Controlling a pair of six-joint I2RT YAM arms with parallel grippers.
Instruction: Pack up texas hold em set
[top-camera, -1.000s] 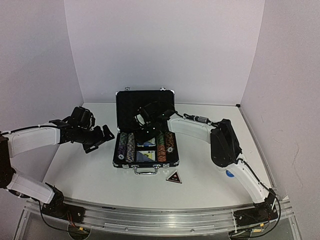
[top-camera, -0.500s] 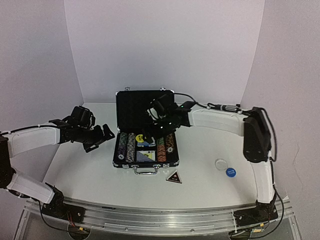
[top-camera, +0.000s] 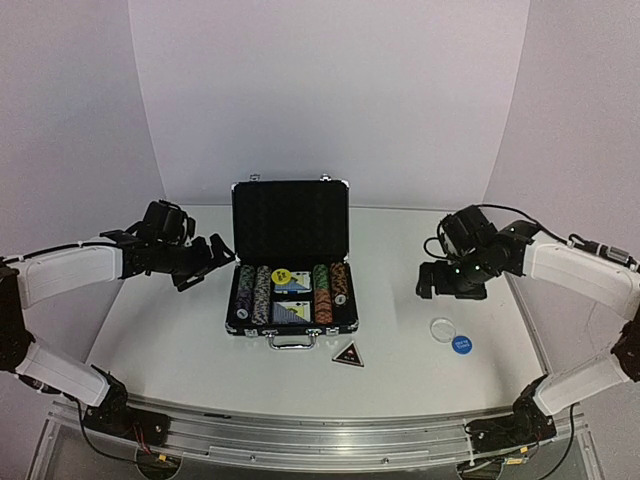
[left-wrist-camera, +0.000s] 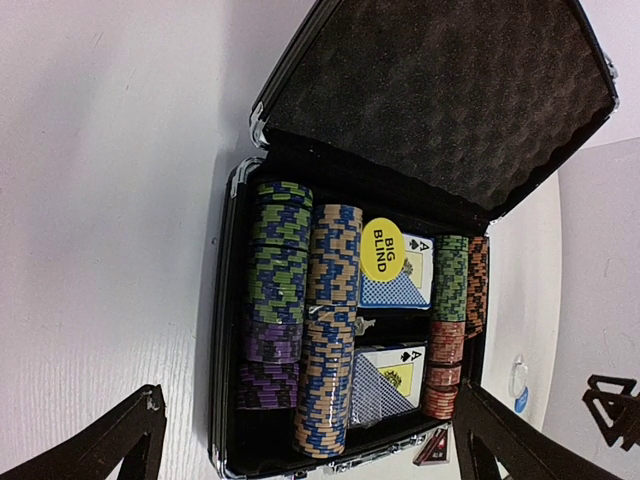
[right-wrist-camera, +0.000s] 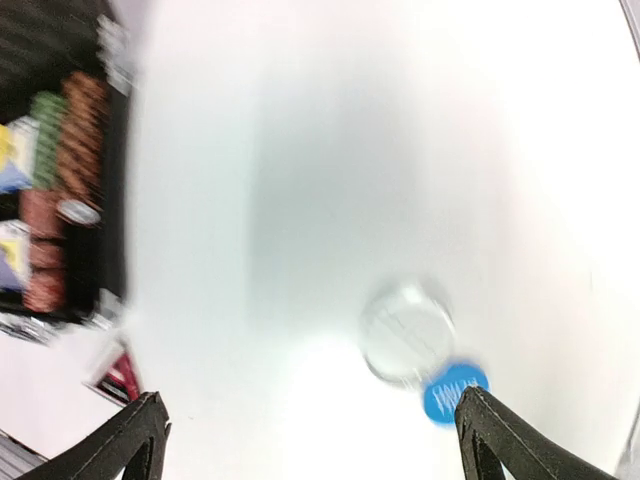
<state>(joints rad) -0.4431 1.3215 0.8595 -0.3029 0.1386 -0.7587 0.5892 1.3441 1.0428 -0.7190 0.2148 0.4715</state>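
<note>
Step in hand: judged to be fetching the loose discs on the right side of the table (top-camera: 400, 300), starting with the clear disc (top-camera: 441, 328).
Right gripper (top-camera: 452, 290): fingers spread wide, nothing between them, hovering just beyond the clear disc.
Left gripper (top-camera: 208, 264): fingers equally wide apart, empty, waiting near the case's left end.
Doing it well: come down squarely over the clear disc, one finger on each side of its rim, tips close to the tabletop, since a thin flat disc offers little edge to pinch.
Caution: blue disc (top-camera: 461, 345) just beside the clear one, perhaps touching; too blurred in the wrist view to tell, so best not to knock it aside.
Briefcase (top-camera: 290, 212): centre of the table, open, lid standing upright at the far side.
Long axis: left to right across the table, handle facing the arm bases.
Poker chips (top-camera: 260, 295): packed in rows running near to far, across the case's short side.
Card decks (top-camera: 291, 312): two blue packs in the middle compartment, between the chip rows.
Yellow disc (top-camera: 281, 275): lying on the farther deck.
Triangular marker (top-camera: 348, 355): on the table just in front of the case, right of the handle, apex apparently toward the case.
</note>
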